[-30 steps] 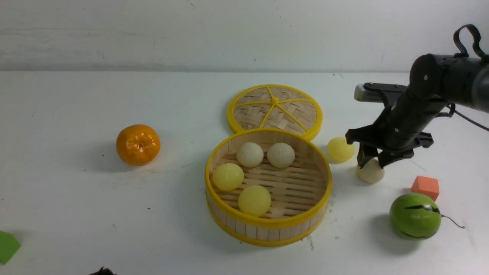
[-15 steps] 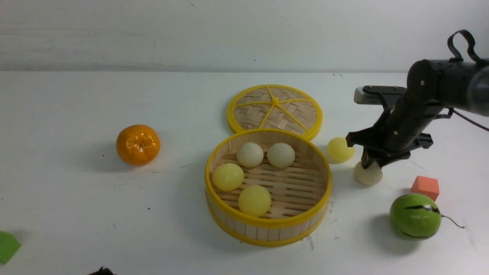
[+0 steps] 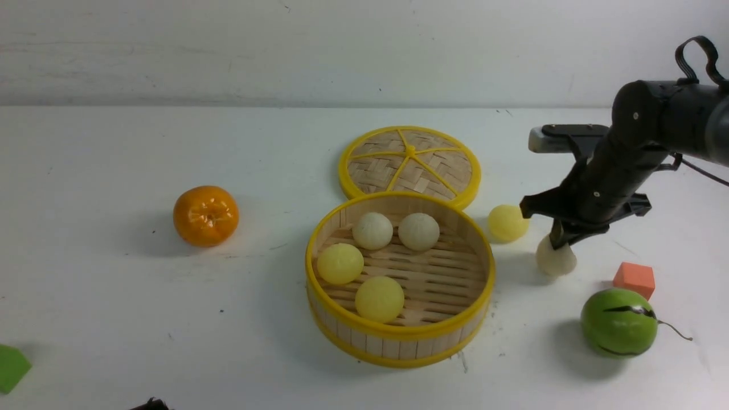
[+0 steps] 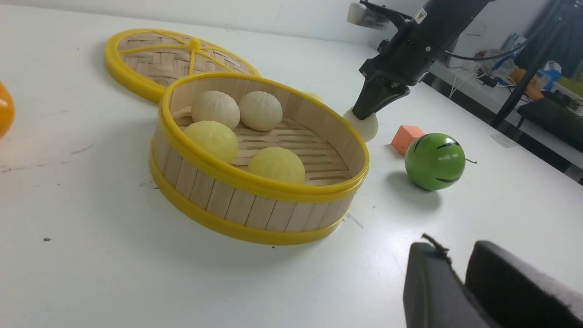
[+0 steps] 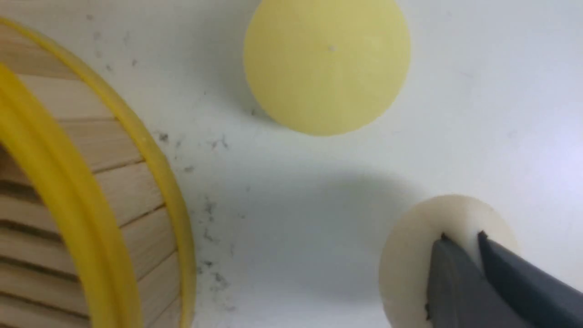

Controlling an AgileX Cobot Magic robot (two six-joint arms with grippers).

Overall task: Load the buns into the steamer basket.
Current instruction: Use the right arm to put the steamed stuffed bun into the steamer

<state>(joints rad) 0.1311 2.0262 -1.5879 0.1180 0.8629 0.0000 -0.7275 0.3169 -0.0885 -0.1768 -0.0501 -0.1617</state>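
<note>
Now right claw [image 3: 559,241] pinches beige bun [image 3: 557,262] near steamer basket [image 3: 398,334]; left claw [image 4: 456,249] barely parted.

Yellow bun [image 5: 327,64] upper centre of frame, resting on white table [image 5: 291,205]. White bun [image 5: 410,259] lower right. Right gripper [image 5: 463,238] tips nearly together on its top, seemingly pinching sliver of it. Basket [image 5: 68,196] wall along left edge, apart from both buns.

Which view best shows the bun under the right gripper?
Right wrist view: the beige-white bun is close, the right gripper pinching its top. Front view shows it small, top hidden; left wrist view, partly behind the steamer basket.
</note>
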